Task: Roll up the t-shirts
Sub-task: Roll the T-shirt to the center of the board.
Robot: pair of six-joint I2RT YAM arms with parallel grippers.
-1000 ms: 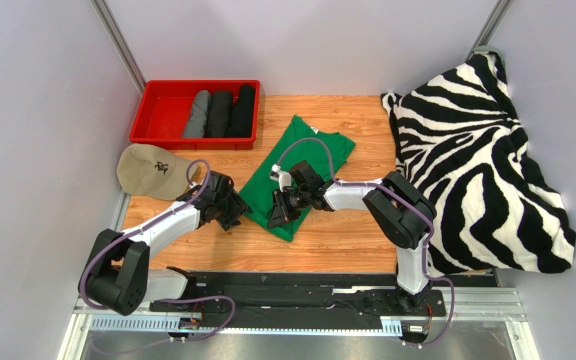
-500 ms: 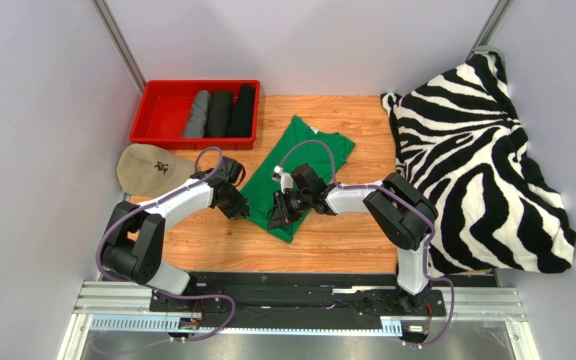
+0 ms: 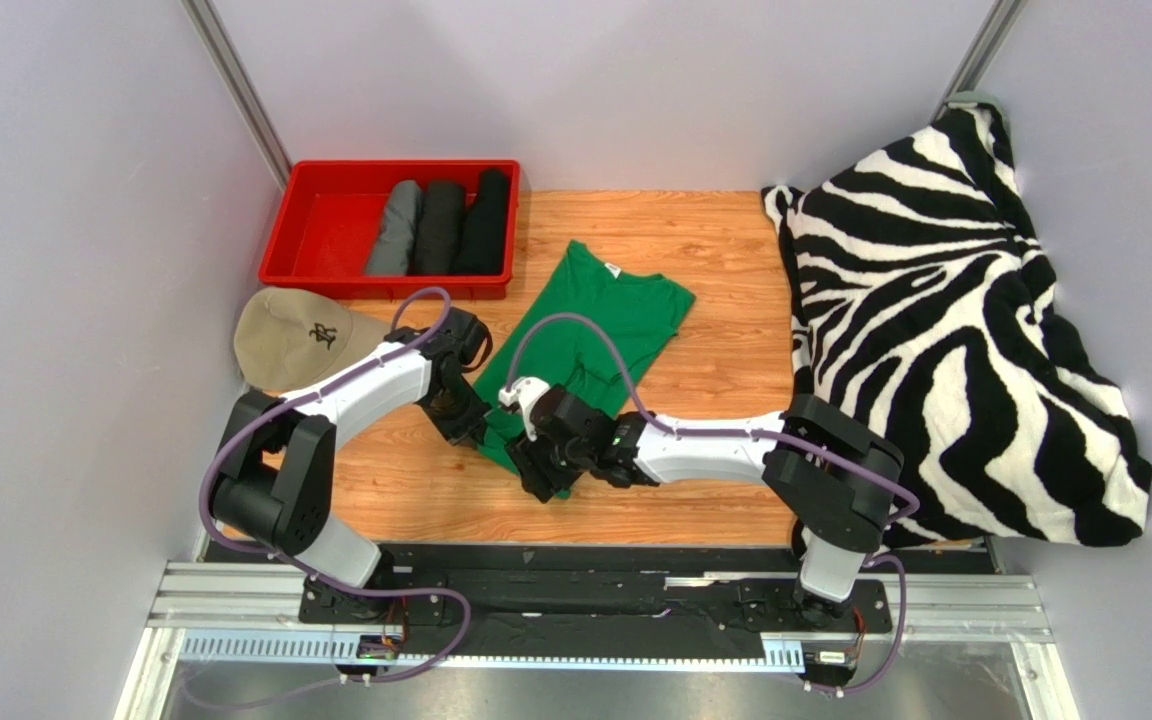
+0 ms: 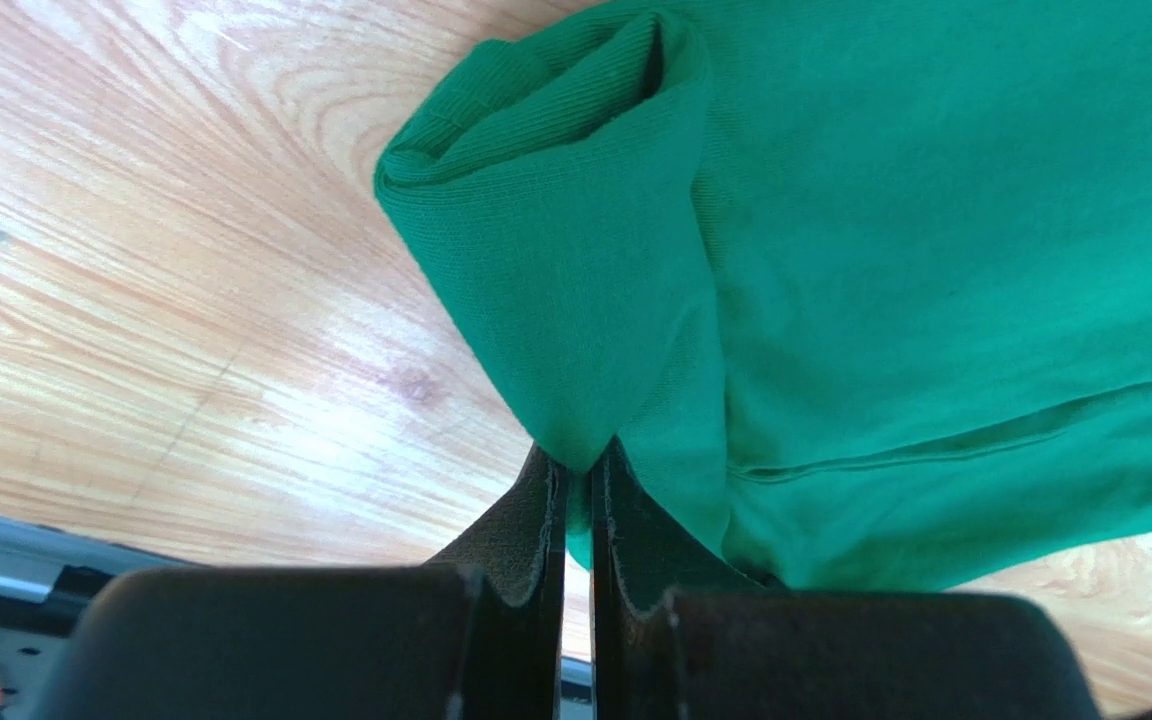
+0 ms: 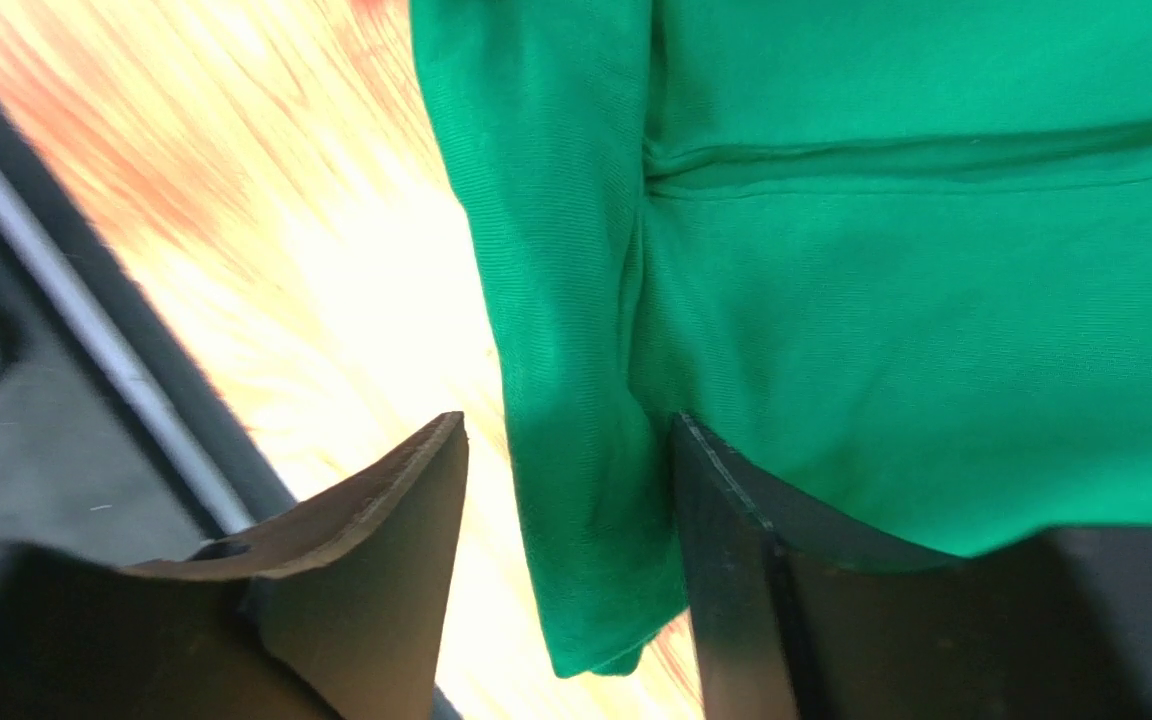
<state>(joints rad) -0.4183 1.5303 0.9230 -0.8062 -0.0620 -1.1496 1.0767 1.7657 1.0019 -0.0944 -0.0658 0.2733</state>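
- The green t-shirt (image 3: pixel 597 315) lies on the wooden surface (image 3: pixel 717 240), folded into a long strip that runs diagonally, which suits rolling it from its near end.
- The left fingers (image 4: pixel 537 518) are closed tight on a bunched fold at the strip's near left corner. I judge this hold is meant to control the hem for the first turn.
- The right fingers (image 5: pixel 387 510) stand apart, straddling the hem's other edge without clamping it, probably placed to take a matching hold.
- Grey and black rolled shirts (image 3: pixel 440 228) sit side by side in the red bin (image 3: pixel 330 225), likely where the finished roll belongs.
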